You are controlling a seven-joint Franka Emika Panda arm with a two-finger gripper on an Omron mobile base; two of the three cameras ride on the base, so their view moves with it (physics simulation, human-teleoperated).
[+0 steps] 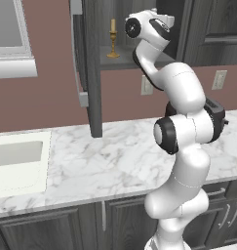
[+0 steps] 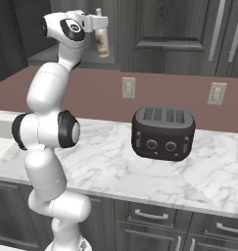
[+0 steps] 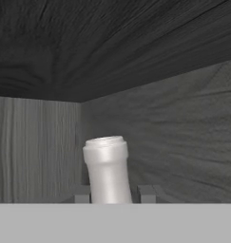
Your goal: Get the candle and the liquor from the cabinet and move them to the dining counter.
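1. The cabinet [image 1: 93, 68] stands open above the marble worktop [image 1: 110, 156].
2. The gripper [image 2: 102, 20] is open around the liquor's [image 2: 102, 41] neck inside; smooth, probably breakable, it suits a narrow hold.
3. The candle [image 1: 113, 39] waits on the shelf, light and top-heavy.

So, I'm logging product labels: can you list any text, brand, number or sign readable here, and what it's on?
None can be read.
liquor: a brownish band, no legible text.
toaster: round knobs, no markings.
candle: no lettering.
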